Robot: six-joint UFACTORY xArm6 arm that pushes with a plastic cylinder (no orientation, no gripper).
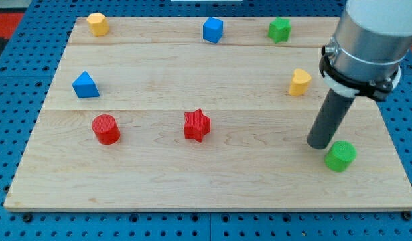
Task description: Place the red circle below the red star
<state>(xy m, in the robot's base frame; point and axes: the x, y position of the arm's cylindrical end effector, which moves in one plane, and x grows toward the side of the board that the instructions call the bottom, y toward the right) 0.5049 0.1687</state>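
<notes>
Red circle still to be moved — task apparently not begun.
The red circle (106,128) stands upright on the worktop (212,181), level with the red star (196,125) and well to its left, not below it; being round, it shows no long axis. My tip (319,143) — no hand fitted — sits far right of the star, beside a green cylinder (340,155).

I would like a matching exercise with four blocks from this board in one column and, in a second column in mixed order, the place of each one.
Blocks:
1. red circle
2. red star
3. green cylinder
4. blue cube

Places:
A. right beside my tip, at the view's lower right
B. near the view's top edge, about the middle
C. towards the view's left, level with the star
D. near the board's centre

Pairs: 1-C, 2-D, 3-A, 4-B
</notes>
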